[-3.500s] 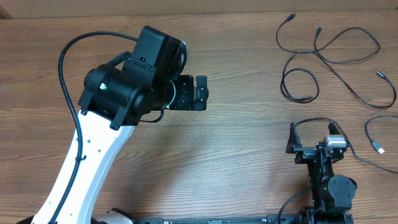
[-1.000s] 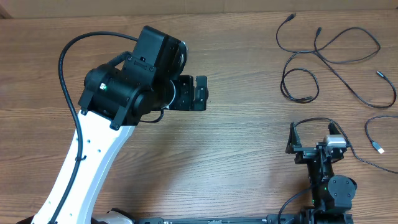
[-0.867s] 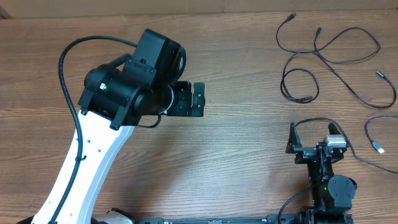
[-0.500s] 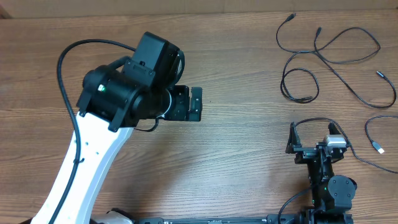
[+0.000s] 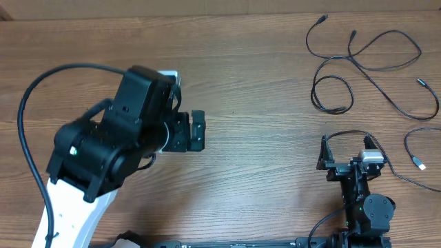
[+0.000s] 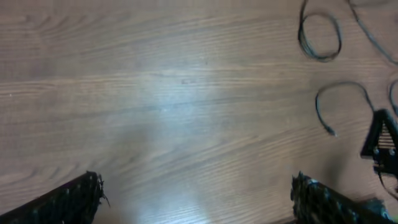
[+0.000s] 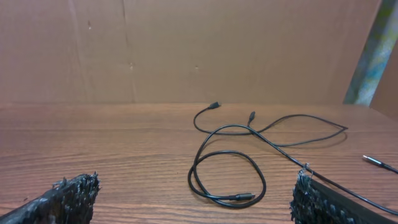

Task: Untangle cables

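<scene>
On the wooden table [image 5: 275, 172] I count 2 robot arms, each ending in 1 gripper with 2 fingers. I also count at least 3 thin black cables [image 5: 375, 83]. Where they cross or run off the edge of view I can't trace them surely enough to swear to a 4th. They lie spread out, not bundled.

I'll place everything from the right gripper [image 5: 346, 148]. Its 2 fingers are spread wide, with nothing between them. The left gripper [image 5: 200, 131] hangs over bare wood well off to the left of the right gripper. Its fingers are likewise splayed fully apart and empty, and from its own camera only tabletop shows between the 2 black pads.

All the cables lie beyond the right gripper and to its right. Farthest beyond it, 2 small plug ends point toward the table's back edge. Nearer, straight beyond the gripper's left finger, 1 cord curls into a round loop [image 5: 314, 93]. Just beyond the fingertips another cord makes an arc [image 5: 351, 131] across the gripper's width and trails off to its right. From the wrist camera a different, farther cord passes close by the right finger's tip, and whether it touches I can't tell. To the right of the right gripper, near the edge of view, 1 cord ends in a silvery plug [image 5: 420, 164]. None of the cables sits between either pair of fingers.
</scene>
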### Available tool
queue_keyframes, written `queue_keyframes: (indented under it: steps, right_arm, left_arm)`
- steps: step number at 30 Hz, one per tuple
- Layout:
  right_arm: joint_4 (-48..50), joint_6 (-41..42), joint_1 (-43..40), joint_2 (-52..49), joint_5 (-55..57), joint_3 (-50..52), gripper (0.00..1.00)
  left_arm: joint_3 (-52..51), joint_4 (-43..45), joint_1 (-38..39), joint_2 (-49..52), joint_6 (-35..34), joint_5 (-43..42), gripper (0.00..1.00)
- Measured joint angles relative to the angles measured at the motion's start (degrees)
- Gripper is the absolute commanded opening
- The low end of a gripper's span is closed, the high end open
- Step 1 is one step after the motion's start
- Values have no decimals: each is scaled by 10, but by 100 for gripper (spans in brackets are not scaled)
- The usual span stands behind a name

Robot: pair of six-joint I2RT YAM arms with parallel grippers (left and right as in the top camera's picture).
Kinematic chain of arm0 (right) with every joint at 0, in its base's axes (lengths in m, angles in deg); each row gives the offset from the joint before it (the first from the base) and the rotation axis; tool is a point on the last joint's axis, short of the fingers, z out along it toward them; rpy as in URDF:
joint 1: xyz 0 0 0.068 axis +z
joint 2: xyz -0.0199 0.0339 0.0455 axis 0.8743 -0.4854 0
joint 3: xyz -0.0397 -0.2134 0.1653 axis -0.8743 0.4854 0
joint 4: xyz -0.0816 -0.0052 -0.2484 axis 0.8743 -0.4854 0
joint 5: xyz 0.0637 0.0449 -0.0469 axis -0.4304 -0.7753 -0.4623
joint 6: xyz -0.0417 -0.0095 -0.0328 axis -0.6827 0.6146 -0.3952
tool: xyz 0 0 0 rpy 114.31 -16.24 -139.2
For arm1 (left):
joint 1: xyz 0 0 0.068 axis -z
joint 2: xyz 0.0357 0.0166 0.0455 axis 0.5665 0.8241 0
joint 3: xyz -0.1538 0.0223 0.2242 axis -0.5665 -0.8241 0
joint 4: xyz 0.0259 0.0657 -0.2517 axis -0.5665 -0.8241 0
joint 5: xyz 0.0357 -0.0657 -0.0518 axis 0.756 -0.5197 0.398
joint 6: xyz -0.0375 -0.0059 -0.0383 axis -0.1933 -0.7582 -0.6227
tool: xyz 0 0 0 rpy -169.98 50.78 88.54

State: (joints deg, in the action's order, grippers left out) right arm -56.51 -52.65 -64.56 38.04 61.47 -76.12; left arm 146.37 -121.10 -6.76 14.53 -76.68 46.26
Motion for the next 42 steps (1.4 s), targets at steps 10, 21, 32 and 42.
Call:
queue_keyframes:
  steps: [10, 21, 32, 42]
  right_arm:
    - [0, 0, 0, 0, 0, 0, 100]
    - [0, 0, 0, 0, 0, 0, 100]
    - [0, 0, 0, 0, 0, 0, 100]
    - [0, 0, 0, 0, 0, 0, 100]
  left_arm:
    - [-226, 70, -106, -120, 12, 4, 100]
    - [-448, 248, -195, -292, 52, 7, 99]
    - [-644, 313, -232, -490, 79, 9, 99]
    - [-699, 354, -260, -588, 106, 22, 100]
